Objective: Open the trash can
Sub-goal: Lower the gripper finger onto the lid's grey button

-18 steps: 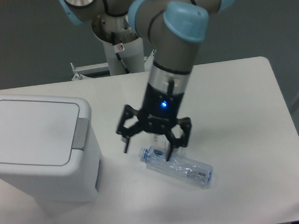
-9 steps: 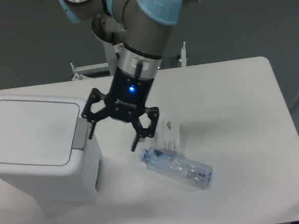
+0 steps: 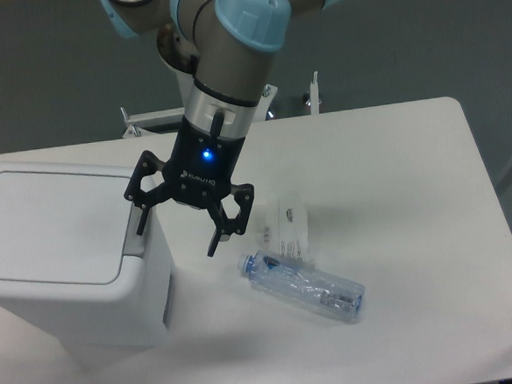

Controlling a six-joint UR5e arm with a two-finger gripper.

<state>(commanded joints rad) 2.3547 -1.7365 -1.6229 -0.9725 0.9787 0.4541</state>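
Pincer (image 3: pixel 178 235) moved left, over trash can (image 3: pixel 67 258) tab.

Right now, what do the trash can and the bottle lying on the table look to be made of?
The trash can looks like moulded white plastic, matte to satin: rounded corners, smooth walls, soft sheen, with a grey push tab. The bottle looks like thin clear plastic, glossy and crinkled, with the table showing through it. Neither can be confirmed by look alone.
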